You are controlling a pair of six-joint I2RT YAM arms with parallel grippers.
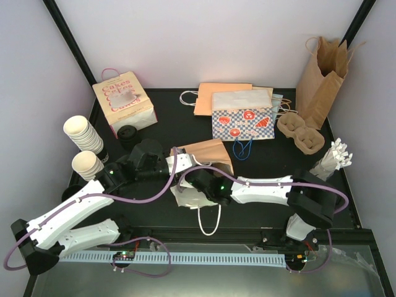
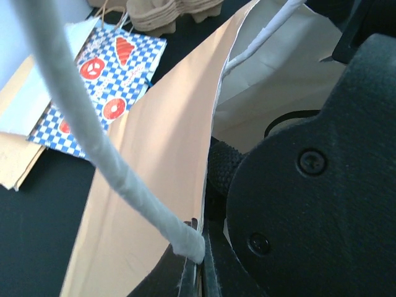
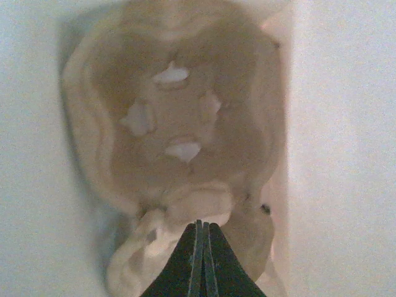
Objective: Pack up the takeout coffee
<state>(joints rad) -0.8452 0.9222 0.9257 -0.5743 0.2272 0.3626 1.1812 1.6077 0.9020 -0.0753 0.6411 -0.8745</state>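
Note:
The takeout coffee is out of view. A tan paper bag (image 1: 207, 153) with a white lining and white cord handles lies on its side mid-table. My left gripper (image 2: 199, 250) is shut on the bag's rim (image 2: 213, 130), right where a handle (image 2: 93, 136) is attached. My right arm (image 1: 260, 189) reaches into the bag's mouth from the right. Its gripper (image 3: 203, 226) is shut inside, tips against the near rim of a moulded pulp cup carrier (image 3: 179, 124) lying in the bag. Nothing shows between its jaws.
Stacked lidless cream cups (image 1: 83, 133) and black lids (image 1: 128, 132) sit at the left, by a Cakes box (image 1: 124, 102). A blue checkered bag (image 1: 242, 122), flat orange bags (image 1: 219, 96), another pulp carrier (image 1: 300, 132), a tall brown bag (image 1: 320, 77) and white cutlery (image 1: 334, 159) lie behind and right.

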